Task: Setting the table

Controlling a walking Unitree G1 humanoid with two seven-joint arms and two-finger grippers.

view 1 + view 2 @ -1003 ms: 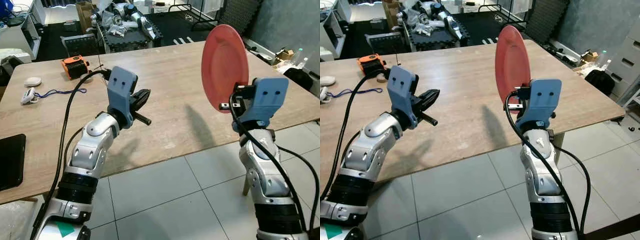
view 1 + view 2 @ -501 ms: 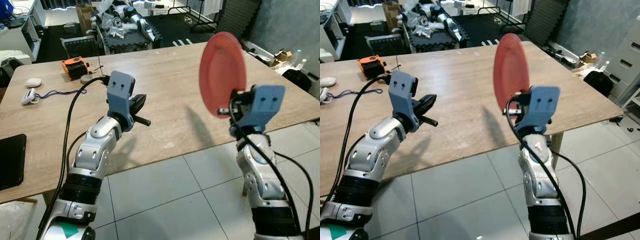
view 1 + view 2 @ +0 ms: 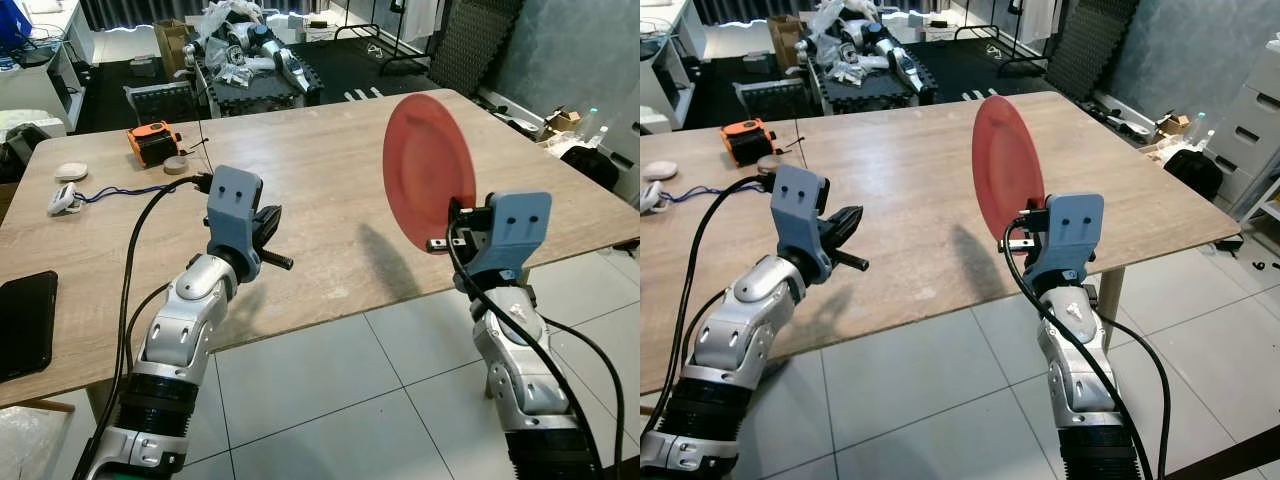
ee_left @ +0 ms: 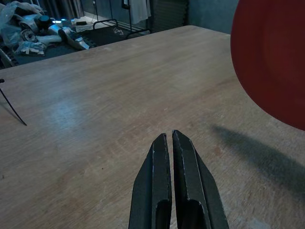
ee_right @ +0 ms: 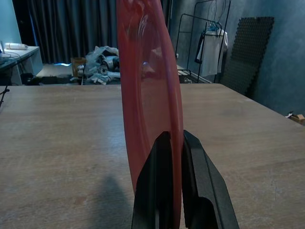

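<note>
Plate (image 3: 428,168) stands upright above the table (image 3: 330,160), its rim pinched by the right gripper (image 5: 172,157). Left gripper (image 4: 172,143) hovers empty, fingers together.

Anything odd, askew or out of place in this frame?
The red plate stands on edge in the air above the wooden table, pinched at its lower rim by the right gripper, not lying flat. A black phone lies on the table by its near-left edge. Nothing looks spilled or damaged.

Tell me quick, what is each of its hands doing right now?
Left hand: closed, holding nothing, over the table.
Right hand: closed on the rim of the red plate, held upright above the table.
</note>
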